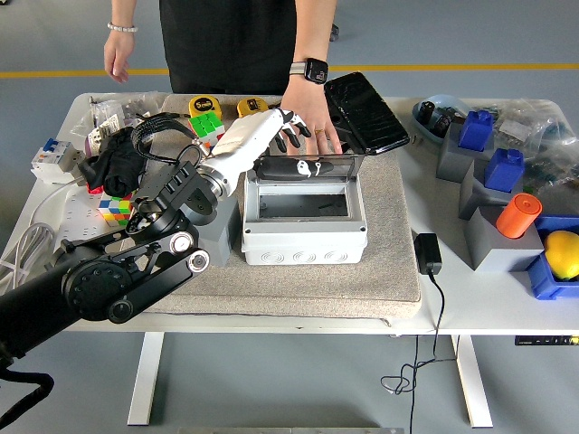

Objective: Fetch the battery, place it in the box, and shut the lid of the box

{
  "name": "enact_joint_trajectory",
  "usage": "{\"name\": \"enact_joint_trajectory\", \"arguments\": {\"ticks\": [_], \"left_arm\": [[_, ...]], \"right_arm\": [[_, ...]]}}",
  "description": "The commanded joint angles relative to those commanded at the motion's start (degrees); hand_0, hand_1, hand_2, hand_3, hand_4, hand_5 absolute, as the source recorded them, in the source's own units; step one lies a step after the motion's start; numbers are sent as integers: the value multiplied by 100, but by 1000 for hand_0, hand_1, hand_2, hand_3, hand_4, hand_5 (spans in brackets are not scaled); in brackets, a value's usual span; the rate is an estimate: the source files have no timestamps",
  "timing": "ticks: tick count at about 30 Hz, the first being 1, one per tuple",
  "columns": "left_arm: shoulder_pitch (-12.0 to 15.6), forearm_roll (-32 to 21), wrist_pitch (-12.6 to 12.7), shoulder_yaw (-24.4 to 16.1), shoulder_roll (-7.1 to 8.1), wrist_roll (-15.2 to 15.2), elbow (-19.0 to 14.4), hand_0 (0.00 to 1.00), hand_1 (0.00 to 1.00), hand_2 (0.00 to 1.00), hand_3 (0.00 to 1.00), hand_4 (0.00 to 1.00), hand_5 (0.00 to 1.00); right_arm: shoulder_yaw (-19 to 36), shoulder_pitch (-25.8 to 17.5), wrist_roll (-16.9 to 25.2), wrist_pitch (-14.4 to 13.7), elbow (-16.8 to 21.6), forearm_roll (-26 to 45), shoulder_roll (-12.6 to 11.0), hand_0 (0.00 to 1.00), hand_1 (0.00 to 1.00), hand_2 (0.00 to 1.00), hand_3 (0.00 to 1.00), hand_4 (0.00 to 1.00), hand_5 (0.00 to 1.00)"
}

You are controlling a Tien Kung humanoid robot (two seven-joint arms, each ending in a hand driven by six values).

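The white junction box point(304, 237) stands on the grey mat point(389, 253) at mid table. Its smoky clear lid point(312, 168) is hinged at the back and stands half raised, leaning forward over the opening. I cannot make out a battery; the box's inside looks grey. My left hand point(286, 132), on a white forearm, hovers just behind the lid's left back corner, with its fingers half curled and holding nothing. A person's hand point(317, 127) with a watch rests on the mat right behind the lid. My right arm is out of view.
A black tablet-like slab point(366, 113) lies behind the box on the right. Tape measures point(204, 107), cubes point(116, 208), cables and a power strip point(68, 240) crowd the left. Blue and grey blocks point(493, 172), an orange cylinder point(518, 215) and a black adapter point(428, 253) lie on the right.
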Motion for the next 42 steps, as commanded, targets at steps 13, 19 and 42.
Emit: {"name": "enact_joint_trajectory", "arguments": {"ticks": [13,19,42], "left_arm": [[297,-211,32,181,27,-118,-76,291,468,522,605,998,661],[388,-306,47,132,50,-182,-130,293,480,528,610,998,660],[1483,-2361,862,-1815,442,-2602,-558,516,634,635,669,998,639]], "right_arm": [[181,4,30,-54,0,-53,-4,594,620,615,559,970,546],[206,26,44,-62,6,-63,9,594,619,614,559,970,546],[83,265,6,-33,75,-138,-61,595,619,613,559,969,542]]}}
